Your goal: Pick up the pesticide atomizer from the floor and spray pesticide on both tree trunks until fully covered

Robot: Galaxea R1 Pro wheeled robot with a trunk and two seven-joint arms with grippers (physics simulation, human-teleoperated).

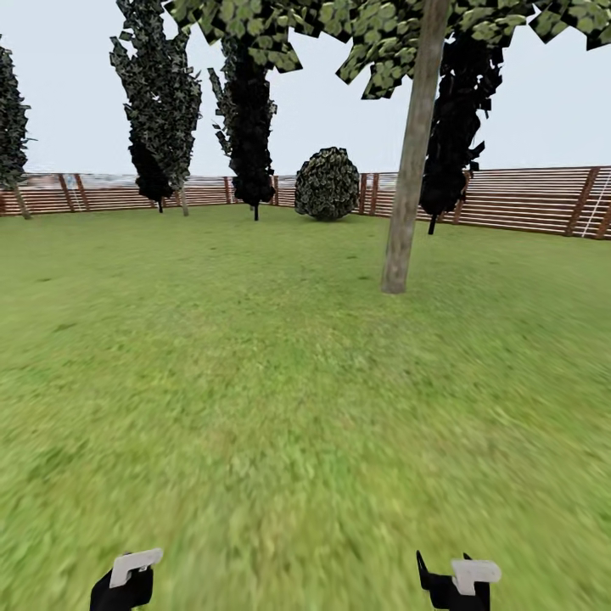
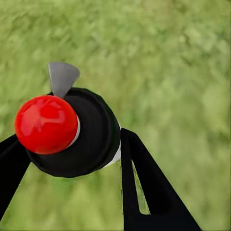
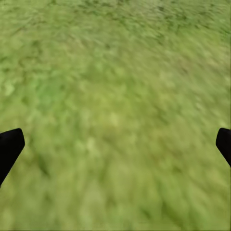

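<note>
My left gripper is shut on the pesticide atomizer, which has a black round body, a glossy red cap and a grey trigger, held above the grass. In the head view the left gripper and right gripper sit at the bottom edge. The right gripper is open, with only lawn between its fingers. A tree stands ahead to the right; its grey-brown tree trunk leans slightly and rises to pale green leaves. The pesticide atomizer is in view in the left wrist view.
The garden lawn stretches ahead to a brown slatted fence. Dark narrow conifers and a round bush stand along the fence. Open grass lies between me and the trunk.
</note>
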